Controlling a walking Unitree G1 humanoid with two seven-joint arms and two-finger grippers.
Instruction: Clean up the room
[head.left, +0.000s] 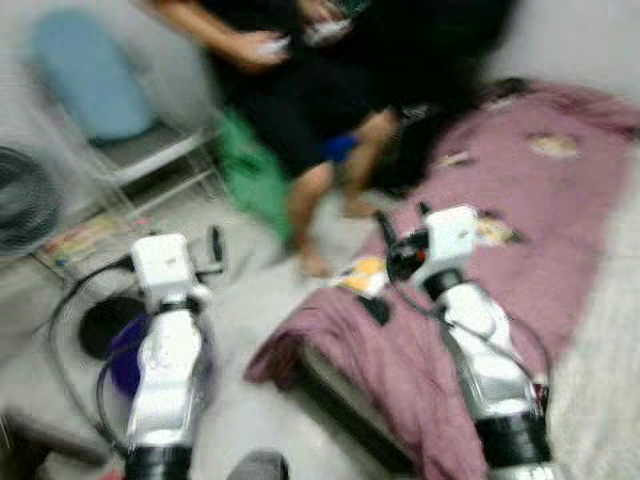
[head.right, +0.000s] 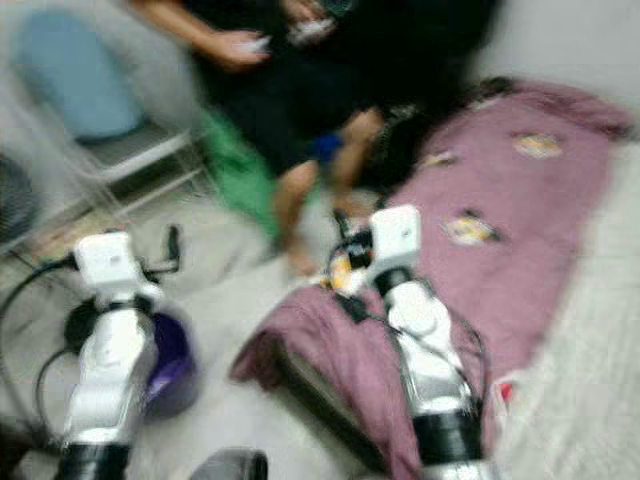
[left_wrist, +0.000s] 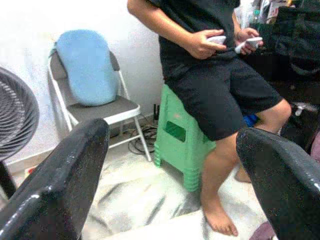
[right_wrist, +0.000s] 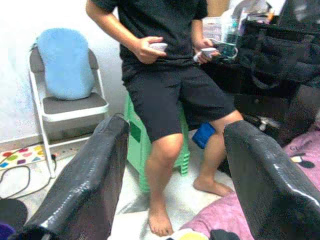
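Note:
The head views are blurred. A mauve blanket (head.left: 520, 230) covers the bed on my right, and its corner hangs to the floor. A yellow item (head.left: 362, 272) and a small black thing (head.left: 377, 310) lie near that corner. My right gripper (head.left: 402, 222) hovers just above them, open with nothing held; the right wrist view shows its fingers (right_wrist: 95, 180) spread wide. My left gripper (left_wrist: 172, 135) is raised over the floor, also open and empty, above a purple tub (head.left: 125, 365).
A person (left_wrist: 210, 75) sits on a green stool (left_wrist: 180, 142) ahead, holding two controllers, bare feet on the floor. A folding chair (left_wrist: 107, 112) with a blue cushion stands at the left wall, next to a fan (head.left: 22, 200). Cables trail on the floor. Black bags (right_wrist: 270, 65) stand behind the bed.

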